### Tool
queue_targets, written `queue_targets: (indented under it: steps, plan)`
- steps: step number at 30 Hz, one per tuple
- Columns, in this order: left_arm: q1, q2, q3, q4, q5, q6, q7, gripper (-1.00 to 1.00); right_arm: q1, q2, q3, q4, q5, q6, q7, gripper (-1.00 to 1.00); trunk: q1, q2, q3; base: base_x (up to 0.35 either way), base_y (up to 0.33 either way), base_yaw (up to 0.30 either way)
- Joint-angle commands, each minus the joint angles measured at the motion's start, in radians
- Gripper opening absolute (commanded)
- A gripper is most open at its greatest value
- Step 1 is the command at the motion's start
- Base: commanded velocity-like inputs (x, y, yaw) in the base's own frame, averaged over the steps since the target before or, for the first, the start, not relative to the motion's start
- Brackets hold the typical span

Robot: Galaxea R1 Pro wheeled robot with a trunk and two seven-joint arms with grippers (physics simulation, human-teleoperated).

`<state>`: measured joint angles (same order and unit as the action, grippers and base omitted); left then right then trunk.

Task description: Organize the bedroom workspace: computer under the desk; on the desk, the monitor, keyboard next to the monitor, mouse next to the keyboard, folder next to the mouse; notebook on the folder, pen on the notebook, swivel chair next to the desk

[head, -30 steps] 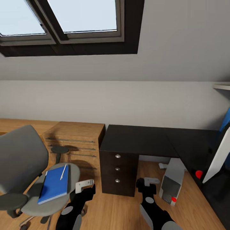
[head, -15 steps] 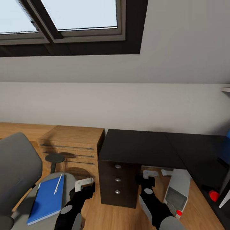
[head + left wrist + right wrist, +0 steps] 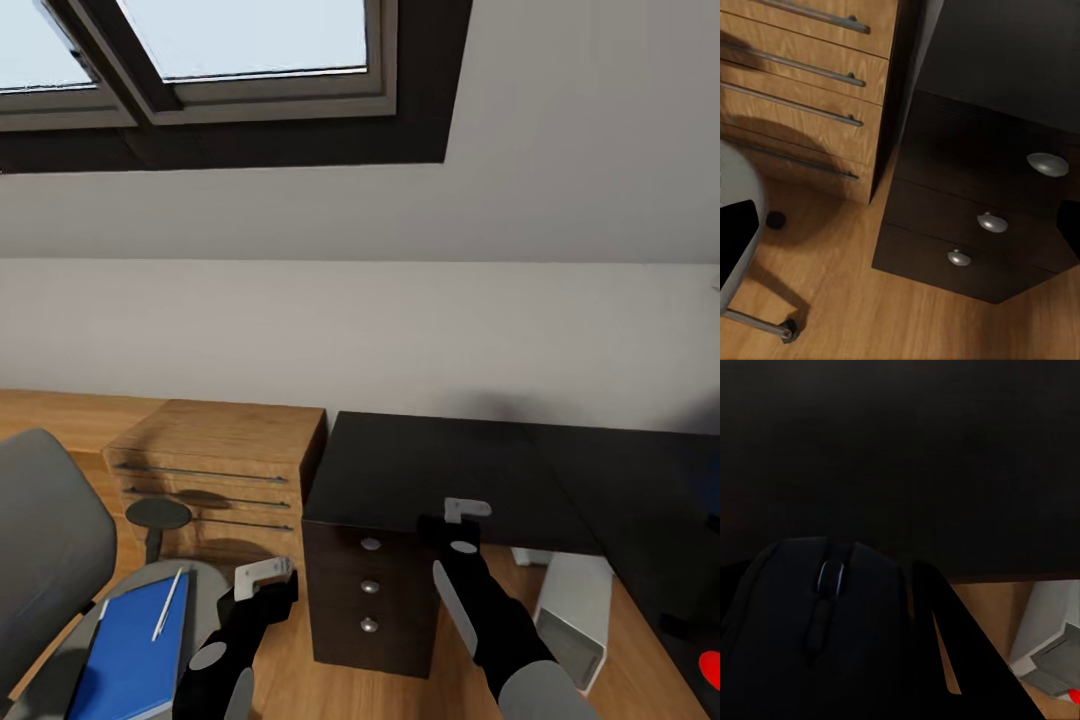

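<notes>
My right gripper (image 3: 462,512) is shut on the dark mouse (image 3: 825,607), held just above the front edge of the black desk (image 3: 430,465). The left gripper (image 3: 265,575) hangs open, low in front of the drawer unit (image 3: 368,590). At the left stands the grey swivel chair (image 3: 45,540). On its seat lies a blue flat cover (image 3: 125,665), folder or notebook I cannot tell, with the white pen (image 3: 165,605) on it. The light grey computer (image 3: 582,615) stands on the floor under the desk. Monitor and keyboard are out of view.
A light wooden dresser (image 3: 215,465) stands against the desk's left side, close behind the chair's dark armrest (image 3: 158,513). A small red object (image 3: 711,668) lies at the lower right corner. A sloped wall with a skylight (image 3: 250,40) rises behind the desk.
The whole view has shifted, pushing the chair leftward and the pale monitor back out of frame. My right gripper rose with the mouse from drawer height to the desk's front edge.
</notes>
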<state>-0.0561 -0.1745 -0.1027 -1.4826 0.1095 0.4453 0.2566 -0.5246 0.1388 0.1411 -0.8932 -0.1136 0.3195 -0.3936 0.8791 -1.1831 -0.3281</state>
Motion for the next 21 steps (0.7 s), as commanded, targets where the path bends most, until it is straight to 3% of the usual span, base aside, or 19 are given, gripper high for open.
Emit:
queue_targets:
  steps: [1,13,15,18,21]
  plan:
    - [-0.001,0.0,-0.001,-0.001,0.01,0.004,0.009,1.0,0.0,-0.001,0.004,-0.002,-0.014,0.0,-0.011,-1.0,0.0,-0.001,-0.001,0.017,0.0,0.065]
    - [-0.001,0.0,-0.002,0.002,0.009,0.006,0.009,1.0,0.008,0.0,0.016,0.027,-0.017,-0.025,-0.011,-1.0,0.0,-0.001,-0.001,0.002,0.0,0.255]
    - [-0.001,0.0,-0.002,0.002,0.009,0.006,0.009,1.0,0.012,0.001,0.033,0.028,-0.017,-0.025,-0.011,-1.0,0.0,-0.001,-0.001,0.0,0.0,0.279]
    - [-0.001,0.0,-0.002,0.001,0.009,0.007,0.009,1.0,0.018,0.001,0.092,0.028,-0.017,-0.025,-0.011,-1.0,0.0,-0.001,-0.001,0.0,0.0,0.279]
    - [-0.001,0.0,-0.002,0.001,0.009,0.008,0.009,1.0,0.022,0.001,0.114,0.035,-0.017,-0.026,-0.011,-1.0,0.0,-0.001,-0.001,0.052,0.0,0.279]
